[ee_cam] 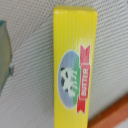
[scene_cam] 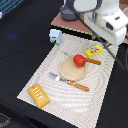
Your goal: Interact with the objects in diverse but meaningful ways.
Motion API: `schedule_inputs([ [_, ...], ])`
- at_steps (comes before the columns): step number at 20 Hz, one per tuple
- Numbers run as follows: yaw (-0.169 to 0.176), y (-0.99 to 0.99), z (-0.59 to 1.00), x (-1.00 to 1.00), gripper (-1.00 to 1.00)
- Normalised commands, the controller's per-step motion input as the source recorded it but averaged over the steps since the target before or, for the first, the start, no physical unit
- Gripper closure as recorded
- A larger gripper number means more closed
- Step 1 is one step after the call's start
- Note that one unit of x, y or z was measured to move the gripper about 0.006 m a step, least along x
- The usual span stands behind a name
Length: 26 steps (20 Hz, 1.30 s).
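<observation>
Yellow butter packet (ee_cam: pixel 75 65) lies beside orange knife handle (scene_cam: pixel 93 61), near plate (scene_cam: pixel 65 71).

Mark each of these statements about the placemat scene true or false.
1. The red fruit sits on the round plate. True.
2. The bread loaf lies on the plate. False: it lies on the placemat near a corner, apart from the plate.
3. The yellow packet shows a cow and the word BUTTER. True.
4. The carton stands on the plate. False: it stands at the mat's far edge.
5. The fork lies beside the plate. True.
</observation>
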Motion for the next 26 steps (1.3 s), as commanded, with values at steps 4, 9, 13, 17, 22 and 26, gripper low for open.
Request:
schedule_inputs([
  [4,0.026,0.02,0.64,-0.50,-1.00],
  [9,0.070,-0.02,0.28,-0.78,-1.00],
  [13,0.069,-0.11,0.19,-0.83,-1.00],
  [17,0.055,-0.16,0.06,-0.87,-1.00],
  [22,0.056,-0.24,-0.06,-0.89,-1.00],
  [26,0.040,-0.34,-0.13,-0.87,-1.00],
])
